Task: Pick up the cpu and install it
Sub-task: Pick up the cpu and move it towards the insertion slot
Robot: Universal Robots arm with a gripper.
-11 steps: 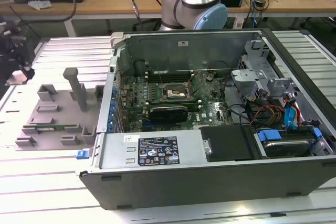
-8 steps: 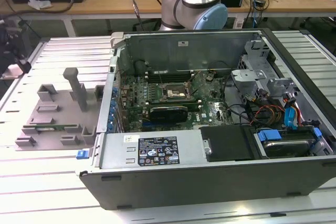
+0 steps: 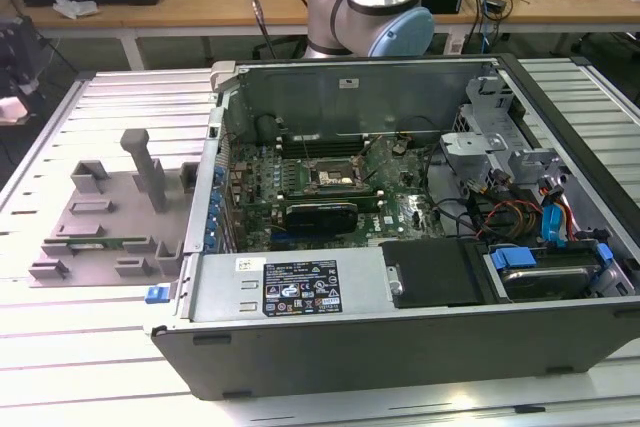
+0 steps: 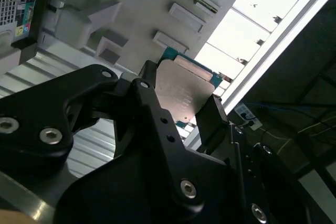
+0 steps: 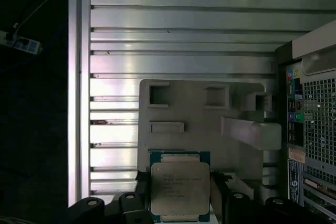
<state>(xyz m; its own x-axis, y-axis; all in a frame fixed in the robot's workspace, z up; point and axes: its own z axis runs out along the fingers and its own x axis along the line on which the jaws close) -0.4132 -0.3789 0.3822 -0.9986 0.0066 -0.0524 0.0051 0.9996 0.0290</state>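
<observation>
So the hand is pinched on the cpu right now, one finger on each of two opposite edges, metal lid facing the first wrist camera. The chip's lifted off the grey fixture plate on the slatted counter, with the pc case off to one side. My guess is it's very light and totally stiff, but the lid is slick and the underside is delicate, so an edge grip on the green board rim looks like the only sane hold.
</observation>
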